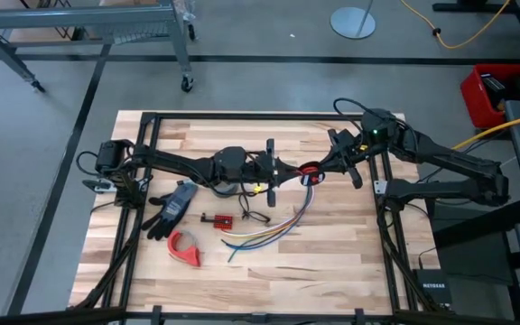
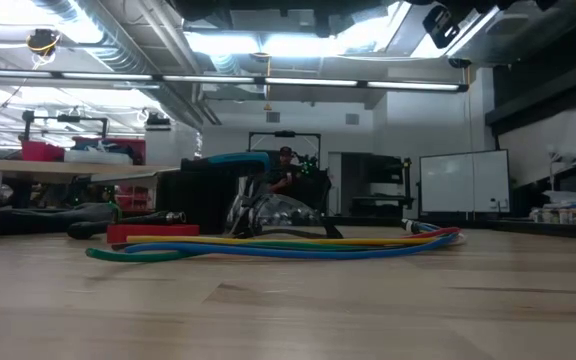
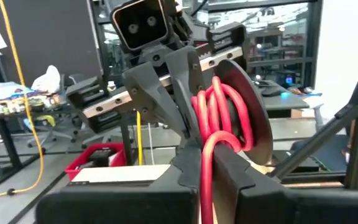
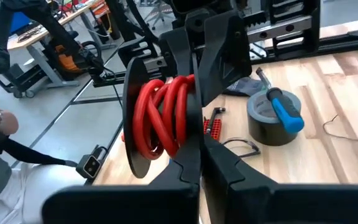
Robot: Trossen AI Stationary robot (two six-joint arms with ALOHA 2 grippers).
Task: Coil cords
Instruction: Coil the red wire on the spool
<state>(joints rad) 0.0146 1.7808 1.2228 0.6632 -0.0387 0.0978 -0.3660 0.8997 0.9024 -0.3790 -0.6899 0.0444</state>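
The red wire is wound into a small coil [image 1: 310, 174], held in the air over the middle of the table between my two grippers. My left gripper [image 1: 292, 172] comes at it from the table's left and is shut on it [image 3: 213, 163]. My right gripper [image 1: 323, 170] comes from the right and is shut beside it [image 4: 197, 155]. A dark round disc [image 4: 133, 127] stands against one face of the coil; it also shows in the left wrist view [image 3: 255, 118]. The low view shows neither gripper nor the coil. My left gripper pinches a strand of the red coil [image 3: 207, 163] between its two fingers, coming level from the table's left. The loops [image 3: 219, 112] stand just past the fingertips, clear of the table. My right gripper pinches the rim of a dark disc beside the coil's loops between its two fingers, coming level from the table's right. Several loops [image 4: 160, 112] lie side by side just past the fingertips. The coil is lifted clear of the table.
A bundle of multicoloured wires [image 1: 271, 233] lies on the table below the grippers, with a thin black looped cord [image 1: 256, 215] and a small red piece [image 1: 217, 219]. A black glove [image 1: 173, 208], a red tape holder [image 1: 186, 246] and a grey tape roll [image 4: 272, 118] lie to the left.
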